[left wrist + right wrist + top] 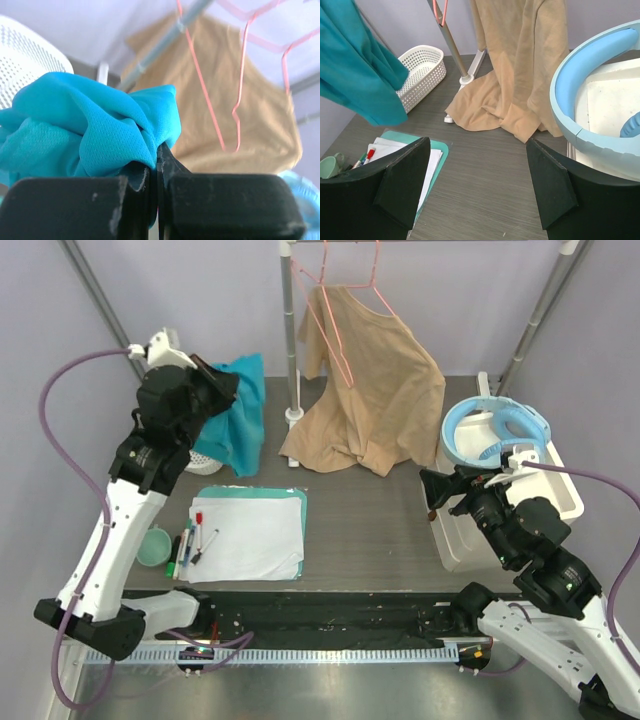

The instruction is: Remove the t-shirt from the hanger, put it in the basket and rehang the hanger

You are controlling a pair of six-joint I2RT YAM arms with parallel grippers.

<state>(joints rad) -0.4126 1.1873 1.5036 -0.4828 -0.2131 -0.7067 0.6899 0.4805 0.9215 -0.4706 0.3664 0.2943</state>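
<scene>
T-shirt (100, 120), teal, hangs clamped in left tool (157, 167).

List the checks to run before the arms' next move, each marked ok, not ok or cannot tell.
1. Left gripper shut on the turquoise mesh t-shirt: ok.
2. Turquoise t-shirt clear of the pink wire hanger: ok.
3. Right gripper open and empty: ok.
4. Tan fabric t-shirt off the hanger: not ok, it hangs from it, hem on the grey table.
5. White perforated basket empty: cannot tell, inside mostly hidden.
</scene>
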